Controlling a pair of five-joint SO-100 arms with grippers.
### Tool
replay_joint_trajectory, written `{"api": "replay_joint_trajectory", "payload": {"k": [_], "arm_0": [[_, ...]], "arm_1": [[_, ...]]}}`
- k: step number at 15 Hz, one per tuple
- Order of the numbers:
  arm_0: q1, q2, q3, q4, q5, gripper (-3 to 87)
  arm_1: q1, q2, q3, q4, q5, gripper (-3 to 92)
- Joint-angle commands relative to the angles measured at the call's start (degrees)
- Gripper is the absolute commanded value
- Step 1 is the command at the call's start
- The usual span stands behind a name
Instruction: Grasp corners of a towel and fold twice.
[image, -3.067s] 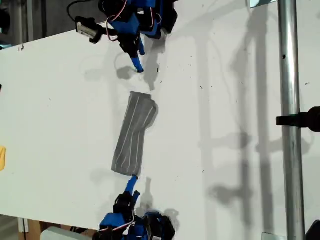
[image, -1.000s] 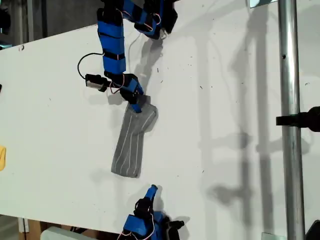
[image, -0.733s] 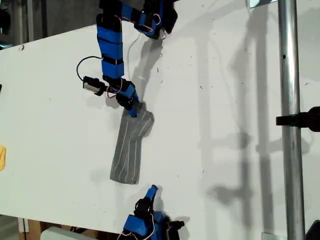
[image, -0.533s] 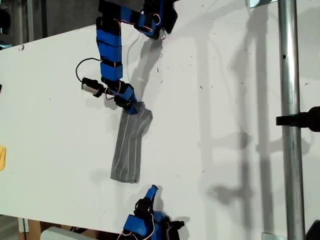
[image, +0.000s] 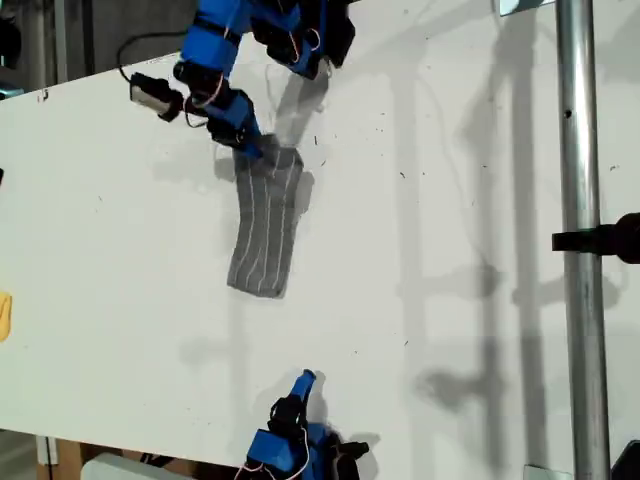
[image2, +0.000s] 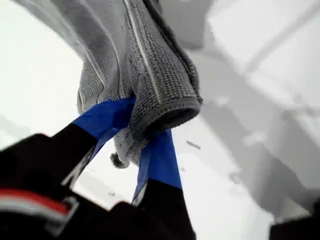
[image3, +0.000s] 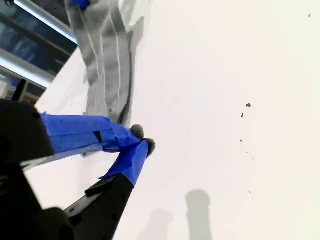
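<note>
Towel (image: 266, 225) is lying folded into long narrow strip on white table (image: 450, 250), near middle of exterior view, toward its top; end nearest top is being pinched and lifted by my first gripper (image: 252, 150); in first wrist view bunched grey corner (image2: 160, 100) is being clamped between blue fingers (image2: 107, 117); far end is resting on table; my second gripper (image: 300, 385) is being held at exterior view's bottom edge, well apart from towel, jaws closed on nothing, tips touching (image3: 142, 140).

Towel (image: 265, 225) between two arms, table-centre.
</note>
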Motion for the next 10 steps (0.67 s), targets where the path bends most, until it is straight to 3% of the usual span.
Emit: {"api": "replay_joint_trajectory", "payload": {"k": [1,4,7,10], "arm_0": [[1.0,0.4,-0.4,-0.1,0.4,-1.7],[0.6,0.4,-0.4,-0.4,0.3,-1.8],[0.4,0.4,-0.6,-0.4,0.1,-1.8],[0.5,0.4,-0.5,-0.4,-0.1,-1.8]], "arm_1": [[1.8,15.4,-0.4,15.8,-0.8,0.0],[-2.5,12.0,-0.7,6.5,-0.4,0.0],[-5.8,-4.3,-6.3,-7.2,-1.1,-0.1],[-6.9,-20.1,-16.5,-15.2,-3.9,-0.1]]}}
